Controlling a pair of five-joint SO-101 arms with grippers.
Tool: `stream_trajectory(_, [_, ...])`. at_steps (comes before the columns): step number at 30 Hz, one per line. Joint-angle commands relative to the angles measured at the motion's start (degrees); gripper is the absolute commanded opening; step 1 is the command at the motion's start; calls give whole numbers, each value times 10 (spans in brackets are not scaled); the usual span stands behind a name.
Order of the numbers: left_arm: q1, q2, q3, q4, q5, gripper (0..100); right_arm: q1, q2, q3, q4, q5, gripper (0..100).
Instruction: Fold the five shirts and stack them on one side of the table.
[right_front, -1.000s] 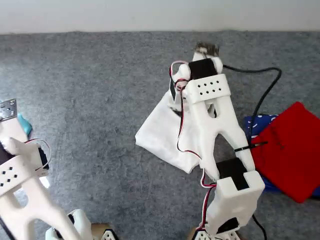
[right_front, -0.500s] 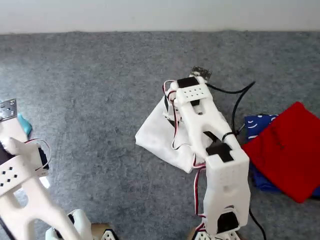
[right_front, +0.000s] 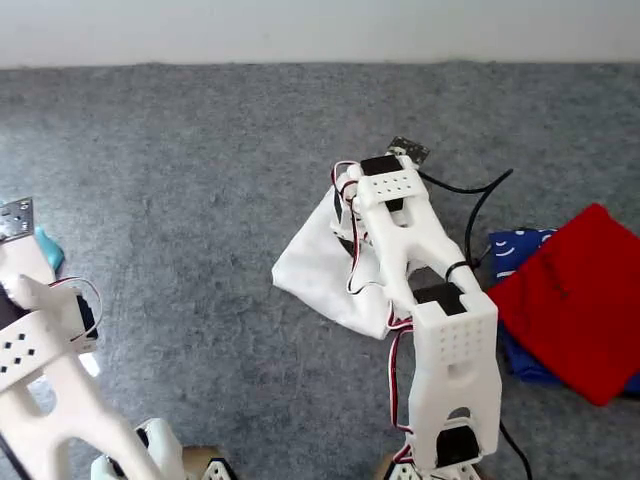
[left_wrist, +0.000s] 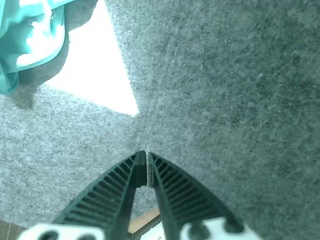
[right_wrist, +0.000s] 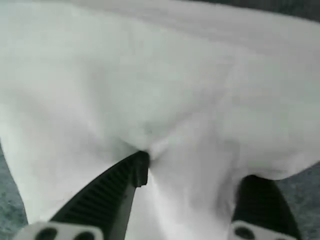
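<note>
White shirt (right_front: 320, 270) rumpled in middle of table (right_front: 180, 150), straddled by right gripper (right_wrist: 200, 177) (jaws spread, cloth bunched between). Left gripper (left_wrist: 146, 167) pressed together, empty, near teal shirt (left_wrist: 30, 30). Probably mid-fold, with red shirt (right_front: 580, 300) already stacked over blue shirt (right_front: 515, 245). Next: pinch the ridge, drag across.

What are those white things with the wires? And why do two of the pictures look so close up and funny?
Those are two robot arms at a grey table. One picture looks down from above. The other two come from little cameras on each arm's wrist, so you see its gripper, the pinching part, very close. The right gripper is open, right down on a white shirt. The left gripper is shut and holds nothing; a teal shirt lies near it. At the side, a red shirt lies on top of a blue shirt.
</note>
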Motion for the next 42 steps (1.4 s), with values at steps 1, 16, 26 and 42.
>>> stream_trajectory(1, [-3,-11,0,-1,-5,14,28,26,-1,5,55,9])
stream_trajectory(16, [-3,-11,0,-1,-5,14,109,-146,-11,149,331,9])
stream_trajectory(26, [-3,-11,0,-1,-5,14,214,-343,-9,256,493,9])
stream_trajectory(42, [0,-11,0,-2,-5,14,467,-388,-9,188,656,9])
